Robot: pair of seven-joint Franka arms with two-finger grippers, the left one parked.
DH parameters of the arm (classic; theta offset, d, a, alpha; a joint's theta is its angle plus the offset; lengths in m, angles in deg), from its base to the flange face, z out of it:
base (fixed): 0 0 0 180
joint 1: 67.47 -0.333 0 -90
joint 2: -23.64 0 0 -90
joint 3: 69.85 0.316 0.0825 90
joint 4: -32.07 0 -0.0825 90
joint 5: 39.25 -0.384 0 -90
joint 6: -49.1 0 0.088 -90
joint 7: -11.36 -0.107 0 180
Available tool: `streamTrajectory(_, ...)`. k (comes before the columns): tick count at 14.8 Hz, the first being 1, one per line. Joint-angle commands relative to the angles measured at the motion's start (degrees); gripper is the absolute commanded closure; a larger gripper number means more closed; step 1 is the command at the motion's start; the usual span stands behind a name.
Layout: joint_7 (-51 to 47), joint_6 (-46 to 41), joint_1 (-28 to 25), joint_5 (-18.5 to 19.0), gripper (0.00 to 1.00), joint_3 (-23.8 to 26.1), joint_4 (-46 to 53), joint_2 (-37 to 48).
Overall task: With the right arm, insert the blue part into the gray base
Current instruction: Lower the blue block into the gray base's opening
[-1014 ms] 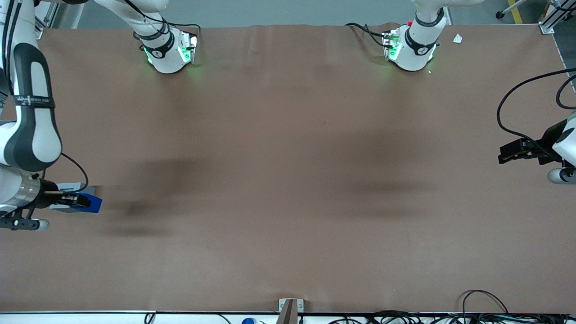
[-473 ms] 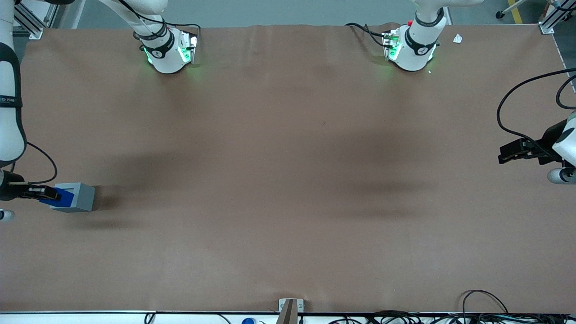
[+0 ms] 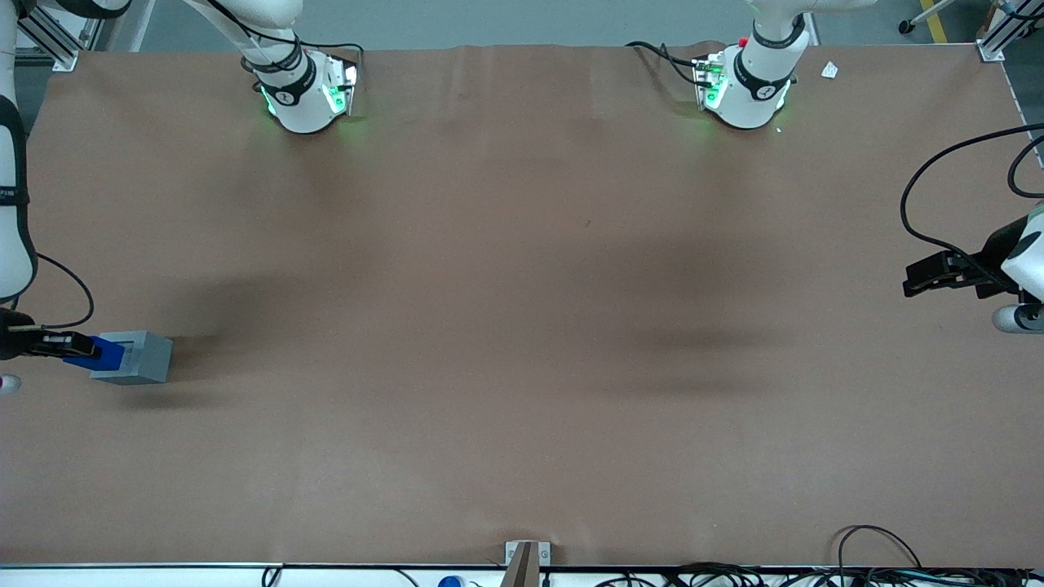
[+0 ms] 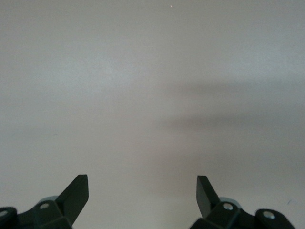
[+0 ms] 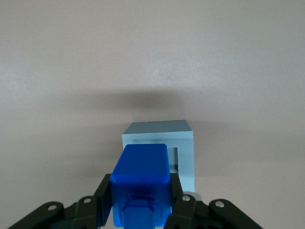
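In the front view the right arm (image 3: 15, 196) reaches down at the working arm's end of the table (image 3: 522, 326), and its gripper (image 3: 77, 349) is pinched on the blue part (image 3: 104, 355), which overlaps the edge of the gray base (image 3: 143, 357) and looks to sit above it rather than in it. The base rests on the brown table cover, well apart from everything else. The left wrist view shows only bare surface and a soft shadow, nothing of the task. In the right wrist view the gripper (image 5: 141, 202) has its black fingers (image 5: 106, 198) pressed against both sides of the blue part (image 5: 140, 179), and the gray base (image 5: 167, 143) lies just past the part's leading end, with a strip of the square recess showing beside the blue block (the rest of the recess is hidden by the part). To do this step well, my judgement is that the part should first be shifted sideways until it sits squarely over the recess, since it appears offset toward one edge of the base, and its sides brought parallel with the recess walls. Then it should go down slowly and straight, with the grip kept firm until the part seats; a tilted or off-centre descent could catch a rim and push the loose base along the table.
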Motion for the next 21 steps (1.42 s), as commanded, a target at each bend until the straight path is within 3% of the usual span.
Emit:
streamTrajectory(1,0.62,1.24,1.18,1.60,0.84,0.97,-0.83,0.24)
streamTrajectory(21,1.15,2.03,2.06,1.70,0.84,1.06,-2.59,-0.73)
